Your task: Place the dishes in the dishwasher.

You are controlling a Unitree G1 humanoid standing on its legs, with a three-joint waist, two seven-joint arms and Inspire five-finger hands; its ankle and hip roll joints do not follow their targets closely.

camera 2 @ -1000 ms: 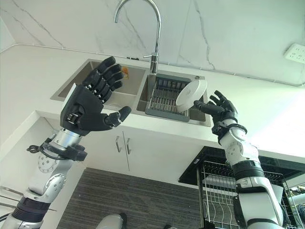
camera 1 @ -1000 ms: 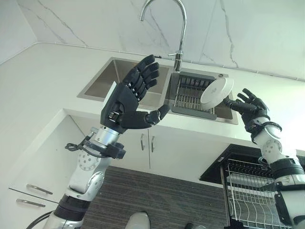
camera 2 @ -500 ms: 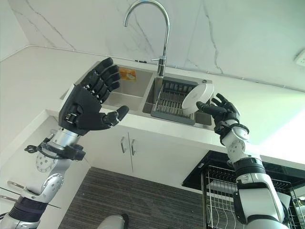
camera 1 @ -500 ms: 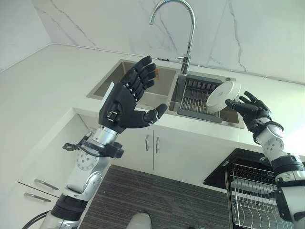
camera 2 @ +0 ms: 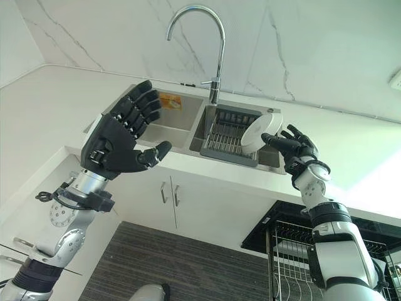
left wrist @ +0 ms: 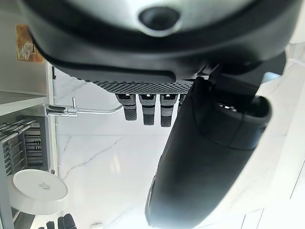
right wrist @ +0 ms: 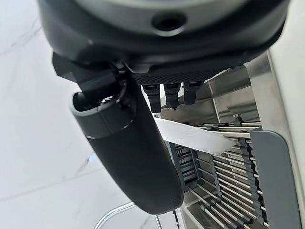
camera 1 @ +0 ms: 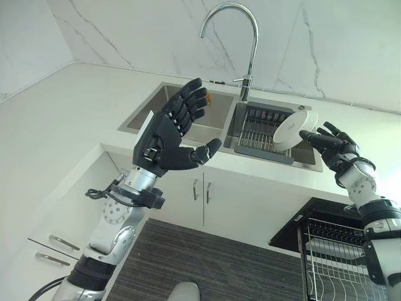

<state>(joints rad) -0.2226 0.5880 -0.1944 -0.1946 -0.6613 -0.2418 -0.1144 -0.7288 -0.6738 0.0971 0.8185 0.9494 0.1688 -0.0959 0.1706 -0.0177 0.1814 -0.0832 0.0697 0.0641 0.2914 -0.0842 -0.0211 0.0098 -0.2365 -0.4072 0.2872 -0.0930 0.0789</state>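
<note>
A white plate is tilted on edge over the dark dish rack in the sink's right basin. My right hand is at the plate's right rim. In the right wrist view the plate lies beyond the open thumb and fingers. My left hand is raised in front of the left basin, open, holding nothing. The left wrist view also catches the plate. The dishwasher's wire rack is pulled out at the lower right.
A tall chrome faucet arches over the divide between the basins. An orange sponge-like thing lies in the left basin. White cabinet doors sit below the counter, with drawers at the left.
The whole picture has shifted, so the camera moved. Both hands keep their poses, and the plate stays beside the right hand over the rack.
</note>
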